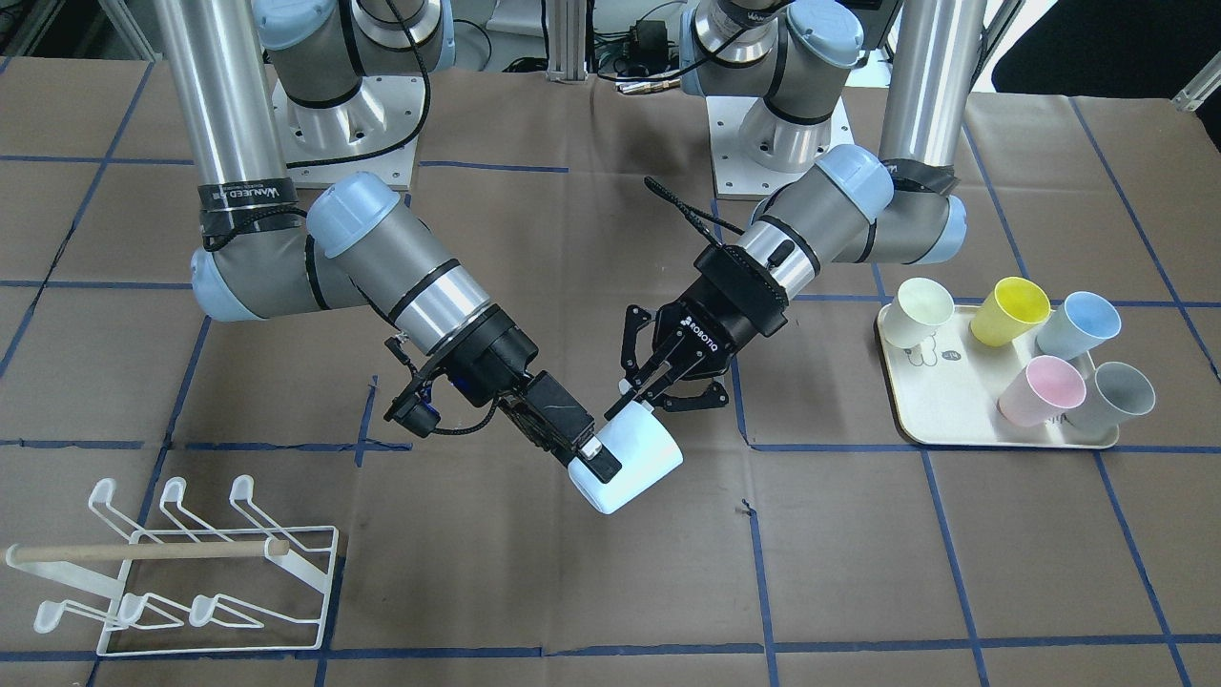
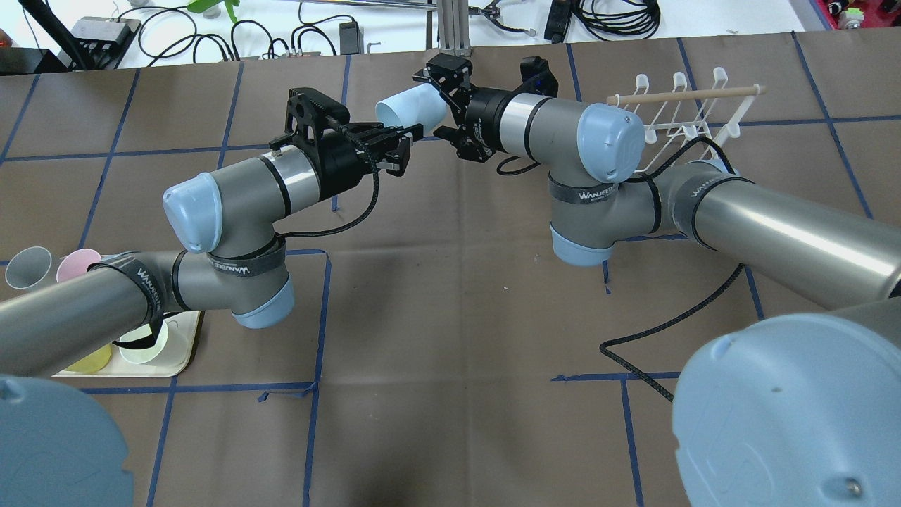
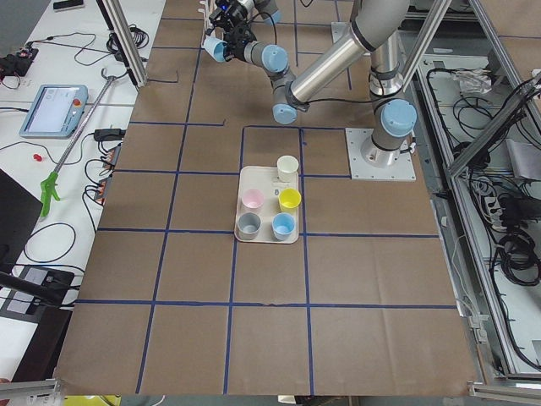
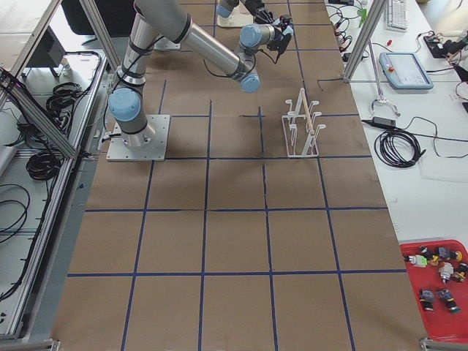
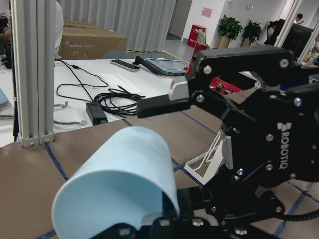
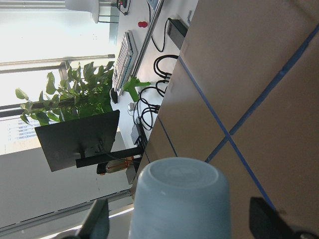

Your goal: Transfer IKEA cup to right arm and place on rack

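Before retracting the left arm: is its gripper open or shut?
Shut. The right gripper is spread wide beside the cup, which the left gripper clamps.

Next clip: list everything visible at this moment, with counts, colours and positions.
held cup: 1, pale blue, in mid-air between the pincers.
tray cups: 5, cream, yellow, blue, pink, grey; standing on the tray.
tray: 1, cream, on the left arm's side of the table.
rack: 1, white wire with wooden handle, on the right arm's side.
table: 1, brown cover, blue tape grid.
arms: 2, silver with pale blue caps; left arm, right arm.
pincers: 2, black; left pincer shut on the held cup, right pincer open by its rim.
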`<state>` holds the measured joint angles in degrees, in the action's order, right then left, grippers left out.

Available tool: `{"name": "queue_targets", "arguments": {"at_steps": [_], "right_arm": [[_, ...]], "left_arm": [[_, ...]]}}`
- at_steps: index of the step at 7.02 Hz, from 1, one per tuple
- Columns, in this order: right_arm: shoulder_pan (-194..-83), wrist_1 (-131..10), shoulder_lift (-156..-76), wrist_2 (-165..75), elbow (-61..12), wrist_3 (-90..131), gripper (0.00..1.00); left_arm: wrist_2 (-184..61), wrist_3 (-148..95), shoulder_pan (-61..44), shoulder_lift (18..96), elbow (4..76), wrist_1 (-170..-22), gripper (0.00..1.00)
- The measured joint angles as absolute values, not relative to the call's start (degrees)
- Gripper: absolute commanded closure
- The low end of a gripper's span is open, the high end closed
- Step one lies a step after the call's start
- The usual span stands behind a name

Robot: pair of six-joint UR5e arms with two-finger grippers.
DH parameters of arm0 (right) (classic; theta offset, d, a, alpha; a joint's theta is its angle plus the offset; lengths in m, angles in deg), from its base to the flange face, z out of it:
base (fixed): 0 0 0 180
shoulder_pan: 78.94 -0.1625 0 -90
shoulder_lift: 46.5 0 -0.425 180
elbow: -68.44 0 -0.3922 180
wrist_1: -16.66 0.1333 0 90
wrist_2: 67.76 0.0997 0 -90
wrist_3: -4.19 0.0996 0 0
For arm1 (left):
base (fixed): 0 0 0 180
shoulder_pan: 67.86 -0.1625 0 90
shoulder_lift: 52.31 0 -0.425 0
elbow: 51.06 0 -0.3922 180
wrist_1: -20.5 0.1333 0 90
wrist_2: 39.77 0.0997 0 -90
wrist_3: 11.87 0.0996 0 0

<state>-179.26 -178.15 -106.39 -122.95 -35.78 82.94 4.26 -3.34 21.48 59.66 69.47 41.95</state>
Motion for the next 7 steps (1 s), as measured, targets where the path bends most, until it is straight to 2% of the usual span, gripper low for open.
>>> {"name": "queue_targets", "arguments": {"at_steps": [7], "right_arm": [[-180.4, -177.9, -103.7, -123.2, -33.7, 83.3, 0.03]], "left_arm": [[4.3, -3.3, 22.1, 59.7, 69.6, 41.9, 1.00]]}}
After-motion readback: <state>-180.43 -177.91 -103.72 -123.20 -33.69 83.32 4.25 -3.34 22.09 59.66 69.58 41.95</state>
